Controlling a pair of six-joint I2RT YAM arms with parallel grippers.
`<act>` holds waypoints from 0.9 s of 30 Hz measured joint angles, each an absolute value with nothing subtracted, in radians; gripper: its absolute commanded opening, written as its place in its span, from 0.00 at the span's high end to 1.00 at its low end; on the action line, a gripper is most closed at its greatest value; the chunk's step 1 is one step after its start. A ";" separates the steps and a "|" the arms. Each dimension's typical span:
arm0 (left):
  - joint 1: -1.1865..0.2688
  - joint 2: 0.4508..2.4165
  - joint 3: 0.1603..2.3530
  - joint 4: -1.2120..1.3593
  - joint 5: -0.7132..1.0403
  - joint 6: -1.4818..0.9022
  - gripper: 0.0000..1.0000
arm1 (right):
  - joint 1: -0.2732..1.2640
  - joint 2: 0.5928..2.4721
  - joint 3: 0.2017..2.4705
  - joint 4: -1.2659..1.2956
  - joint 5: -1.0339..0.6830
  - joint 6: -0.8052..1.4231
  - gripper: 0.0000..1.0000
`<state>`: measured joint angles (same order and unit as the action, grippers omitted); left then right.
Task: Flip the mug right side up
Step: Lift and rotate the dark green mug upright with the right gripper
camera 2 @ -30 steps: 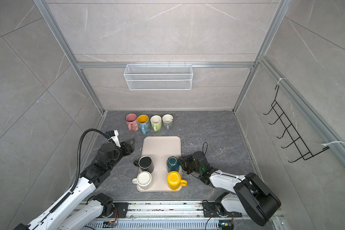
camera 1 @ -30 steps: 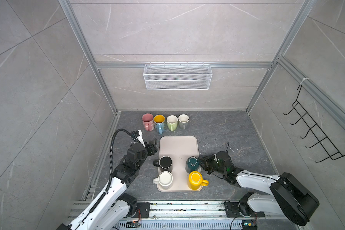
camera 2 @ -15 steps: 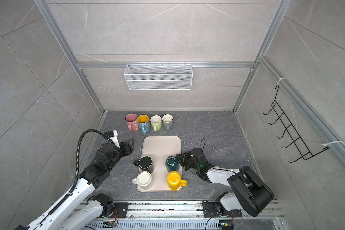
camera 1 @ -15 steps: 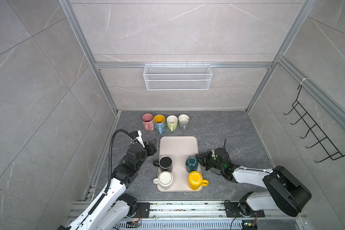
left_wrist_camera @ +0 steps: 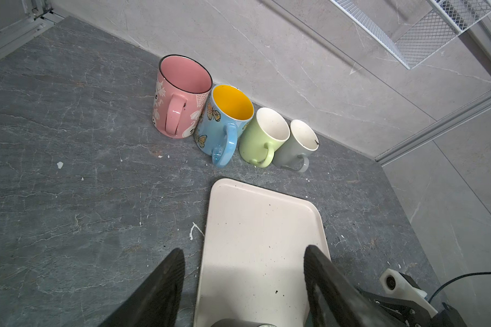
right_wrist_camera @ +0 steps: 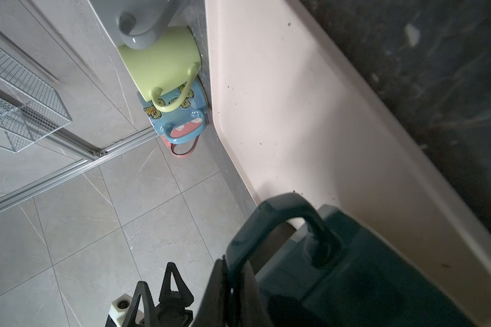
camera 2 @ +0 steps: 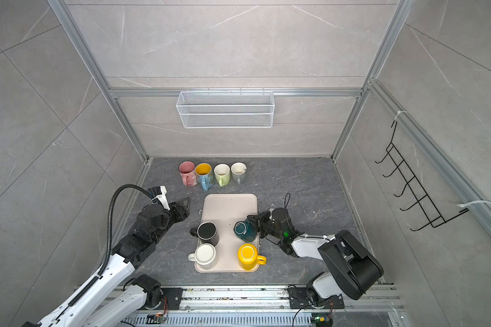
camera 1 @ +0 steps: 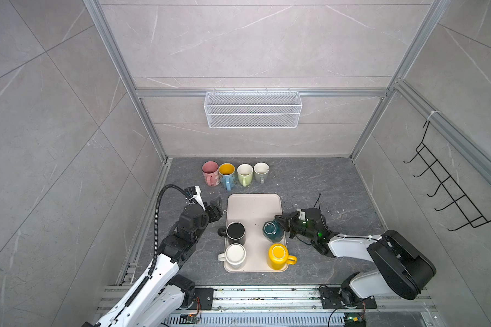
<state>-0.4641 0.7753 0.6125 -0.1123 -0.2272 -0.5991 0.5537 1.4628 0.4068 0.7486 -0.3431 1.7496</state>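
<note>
A dark teal mug (camera 1: 272, 231) (camera 2: 245, 230) is over the right side of the beige tray (camera 1: 253, 206) (camera 2: 228, 206). It is tilted, with its round end facing up and to the left. My right gripper (camera 1: 281, 225) (camera 2: 255, 222) is shut on the mug's handle, and in the right wrist view the fingers (right_wrist_camera: 233, 271) pinch the handle loop of the teal mug (right_wrist_camera: 366, 269). My left gripper (camera 1: 214, 208) (camera 2: 182, 208) (left_wrist_camera: 243, 252) hangs open and holds nothing, just left of the tray's (left_wrist_camera: 261, 226) far left corner.
A black mug (camera 1: 235, 230), a white mug (camera 1: 234, 253) and a yellow mug (camera 1: 278, 253) also stand on the tray. Pink (camera 1: 210, 172), blue (camera 1: 227, 174), green (camera 1: 244, 174) and grey (camera 1: 260, 171) mugs stand upright in a row at the back wall. A wire basket (camera 1: 253, 109) hangs above.
My right gripper has closed on the teal mug's handle, and its arm has shifted a little toward the tray. The left arm has not moved.
</note>
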 measured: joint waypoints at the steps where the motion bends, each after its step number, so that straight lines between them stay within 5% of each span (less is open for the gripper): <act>1: -0.464 0.775 0.612 -0.112 -0.227 -0.599 0.31 | 0.554 1.462 0.414 0.743 -0.344 1.732 1.00; 27: -0.464 0.809 0.632 -0.113 -0.224 -0.585 0.31 | 0.579 1.282 0.707 0.178 -0.287 1.074 1.00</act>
<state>-0.4641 0.8089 0.6323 -0.1127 -0.2245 -0.5854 0.5789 1.2816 0.7071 0.1783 -0.2867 1.0744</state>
